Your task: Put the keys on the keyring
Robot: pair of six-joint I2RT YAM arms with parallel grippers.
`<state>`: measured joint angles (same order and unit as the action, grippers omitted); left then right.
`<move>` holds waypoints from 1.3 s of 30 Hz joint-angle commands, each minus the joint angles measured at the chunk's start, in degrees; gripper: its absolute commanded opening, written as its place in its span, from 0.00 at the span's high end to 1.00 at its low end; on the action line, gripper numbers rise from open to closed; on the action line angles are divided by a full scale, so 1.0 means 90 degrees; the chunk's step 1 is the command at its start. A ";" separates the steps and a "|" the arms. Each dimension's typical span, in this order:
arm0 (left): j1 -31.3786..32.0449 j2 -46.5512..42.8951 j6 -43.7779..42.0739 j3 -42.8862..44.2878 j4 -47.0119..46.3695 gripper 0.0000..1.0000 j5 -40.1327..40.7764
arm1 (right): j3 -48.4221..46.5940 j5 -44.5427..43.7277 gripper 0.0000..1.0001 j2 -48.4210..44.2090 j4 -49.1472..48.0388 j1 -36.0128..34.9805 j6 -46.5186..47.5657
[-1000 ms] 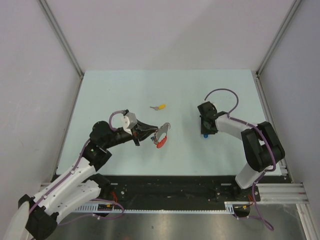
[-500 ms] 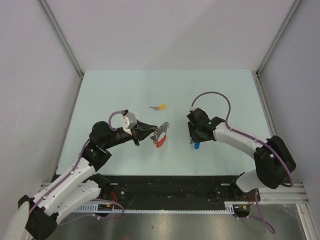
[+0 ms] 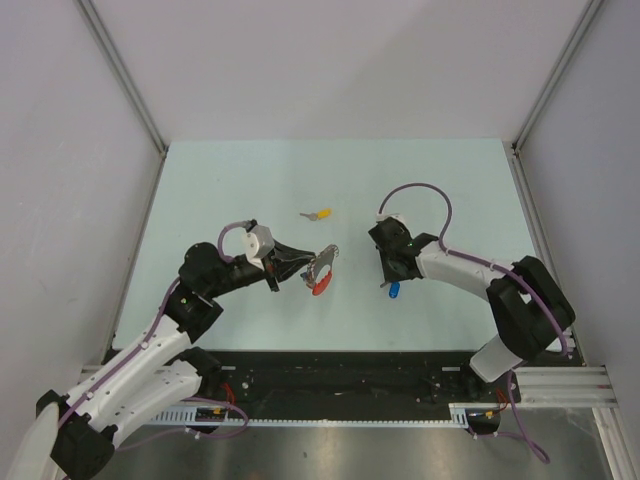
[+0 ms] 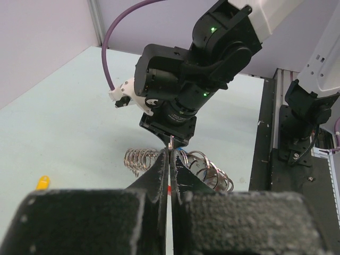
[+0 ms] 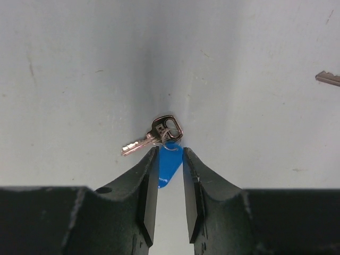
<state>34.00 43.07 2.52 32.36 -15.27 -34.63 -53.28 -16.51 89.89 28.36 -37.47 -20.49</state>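
Right wrist: right gripper [image 5: 170, 152] closing on blue-capped key [image 5: 169, 157] | left gripper [image 4: 169, 152] pinches keyring [image 3: 323, 267], mostly hidden

Pale mint tabletop [image 3: 220, 180]; plain grey-white walls [image 3: 330, 60]; aluminium corner posts [image 3: 120, 75]; black rail [image 3: 340, 375] along near edge.

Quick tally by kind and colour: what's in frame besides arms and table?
blue-capped key: 1
yellow-capped key: 1
keyring with red strap: 1
Total: 3
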 commanded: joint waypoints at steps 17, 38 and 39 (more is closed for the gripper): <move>-0.0008 -0.0049 -0.0144 0.0155 -0.0189 1.00 0.0039 | -0.0643 -0.0040 0.75 0.0784 0.0159 -0.0026 0.0470; -0.0018 0.0019 -0.0154 0.0164 -0.0179 1.00 0.0030 | -0.0760 -0.0294 1.00 0.0589 0.0550 -0.0045 0.0538; -0.0008 0.0019 -0.0163 0.0174 -0.0169 1.00 0.0039 | -0.0779 -0.0275 1.00 0.0511 0.0511 -0.0045 0.0567</move>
<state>34.00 43.20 2.50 32.36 -15.25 -34.63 -57.80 -17.69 96.86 32.84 -37.69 -15.92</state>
